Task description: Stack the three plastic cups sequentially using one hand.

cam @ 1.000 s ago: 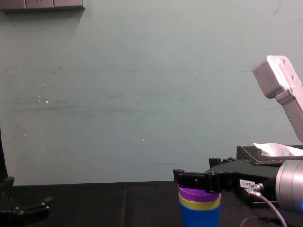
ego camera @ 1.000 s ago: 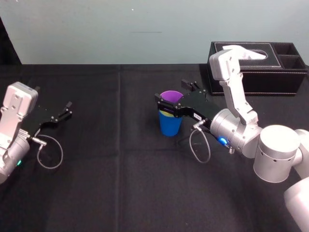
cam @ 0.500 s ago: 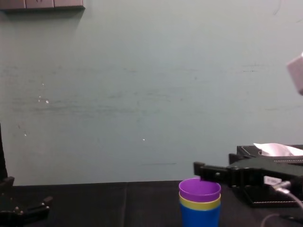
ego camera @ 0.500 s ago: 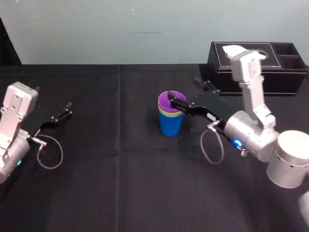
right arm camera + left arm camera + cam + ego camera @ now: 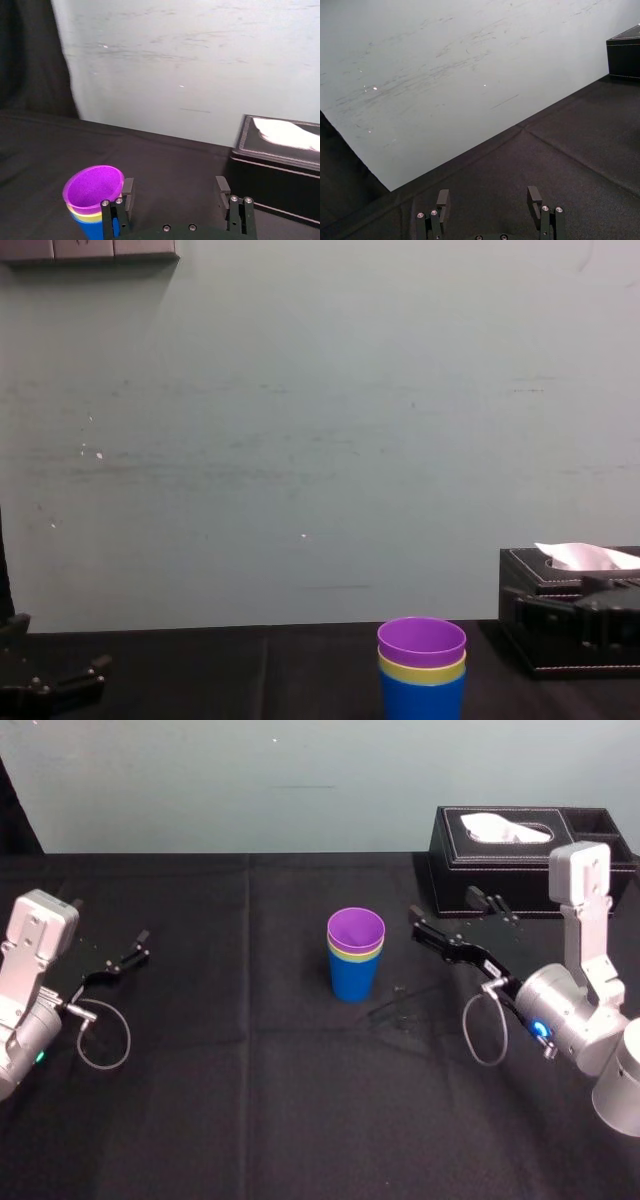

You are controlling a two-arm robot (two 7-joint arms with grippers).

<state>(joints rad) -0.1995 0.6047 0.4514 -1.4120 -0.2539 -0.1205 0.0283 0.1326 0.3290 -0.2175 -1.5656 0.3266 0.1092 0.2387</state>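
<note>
We see the black desk (image 5: pixel 250 1120) with the tissue box (image 5: pixel 530 870) at its far right. Our right hand (image 5: pixel 174 187) hovers right of the cups, apart from them, fingers spread wide and empty. Our left hand (image 5: pixel 488 191) sits at the left, also spread, holding nothing. Mid-desk, the purple cup (image 5: pixel 356 931) nests in the yellow-green cup (image 5: pixel 421 671), which sits inside the blue cup (image 5: pixel 353 978).

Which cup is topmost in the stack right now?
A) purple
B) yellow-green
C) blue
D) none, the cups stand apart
A: the purple cup sits nested in the yellow-green cup, which sits in the blue cup; the right gripper hangs open beside the stack, apart from it, and the left gripper rests open far off to the left.
</note>
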